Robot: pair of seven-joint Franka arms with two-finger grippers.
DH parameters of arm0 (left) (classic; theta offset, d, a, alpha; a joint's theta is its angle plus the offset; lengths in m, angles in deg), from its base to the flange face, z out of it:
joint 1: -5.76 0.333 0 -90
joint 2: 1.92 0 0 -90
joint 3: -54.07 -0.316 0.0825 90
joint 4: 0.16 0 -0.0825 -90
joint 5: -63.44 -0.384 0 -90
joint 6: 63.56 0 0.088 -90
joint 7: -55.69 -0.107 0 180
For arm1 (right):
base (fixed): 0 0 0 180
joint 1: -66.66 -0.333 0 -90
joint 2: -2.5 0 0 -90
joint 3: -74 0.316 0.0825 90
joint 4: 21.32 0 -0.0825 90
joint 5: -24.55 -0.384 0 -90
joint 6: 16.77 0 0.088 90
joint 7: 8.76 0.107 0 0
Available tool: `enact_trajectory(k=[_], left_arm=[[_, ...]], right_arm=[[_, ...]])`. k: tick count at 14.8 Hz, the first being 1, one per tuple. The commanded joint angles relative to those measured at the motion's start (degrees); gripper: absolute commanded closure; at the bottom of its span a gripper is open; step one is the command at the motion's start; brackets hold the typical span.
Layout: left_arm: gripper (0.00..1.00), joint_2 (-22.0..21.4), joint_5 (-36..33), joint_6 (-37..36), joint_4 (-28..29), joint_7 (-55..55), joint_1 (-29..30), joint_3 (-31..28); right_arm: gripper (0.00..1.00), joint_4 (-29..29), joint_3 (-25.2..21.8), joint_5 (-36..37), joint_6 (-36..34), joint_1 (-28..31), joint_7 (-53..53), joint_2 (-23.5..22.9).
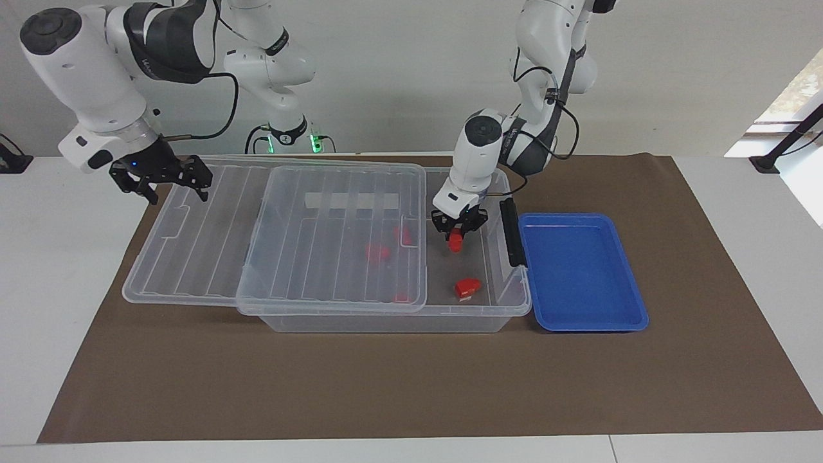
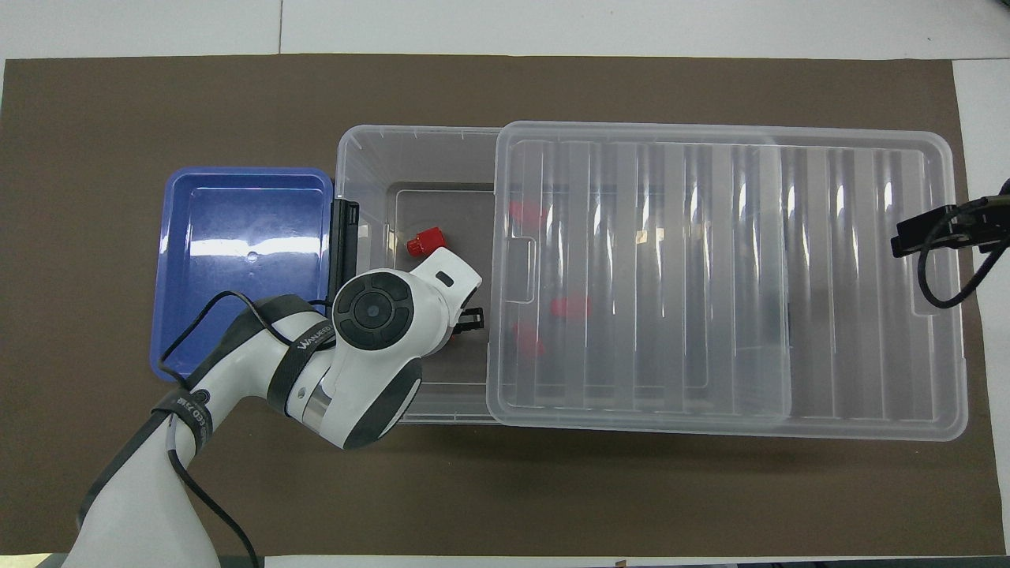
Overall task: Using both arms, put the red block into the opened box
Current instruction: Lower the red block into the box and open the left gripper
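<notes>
The box (image 1: pixel 522 301) is a clear bin whose ribbed lid (image 1: pixel 321 225) is slid toward the right arm's end, leaving the end by the black clip handle (image 1: pixel 511 235) uncovered. My left gripper (image 1: pixel 457 229) hangs inside that uncovered part, with a red block (image 1: pixel 456 242) right at its tip, above the box floor. In the overhead view the wrist hides that block, and only a bit of the left gripper (image 2: pixel 471 319) shows. My right gripper (image 1: pixel 162 177) is open over the lid's overhanging end and holds nothing.
A second red block (image 1: pixel 467 287) lies on the uncovered box floor (image 2: pixel 426 241). More red blocks (image 1: pixel 378 252) show blurred under the lid. A shallow blue tray (image 1: pixel 578 270) sits beside the box at the left arm's end. A brown mat (image 1: pixel 411 386) covers the table.
</notes>
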Motion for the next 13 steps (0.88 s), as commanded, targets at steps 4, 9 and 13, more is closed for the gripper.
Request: enact_trajectory(k=[4,9,13], left_arm=[[0.00,-8.08,0.10,-6.36,-1.07,0.57,0.51,-1.13],[0.00,-16.52,0.10,-15.08,-3.10,-1.27,2.35,-1.31],[0.00,-19.79,0.10,-23.17,-6.34,-9.07,9.09,-1.31]], right_arm=[[0.00,2.24,-0.05,-0.76,-1.76,-2.20,4.26,-0.60],[0.00,3.02,0.03,-0.94,-3.52,-2.30,6.02,-0.33],[0.00,3.12,0.82,-0.76,-2.99,-1.77,7.87,-0.50]])
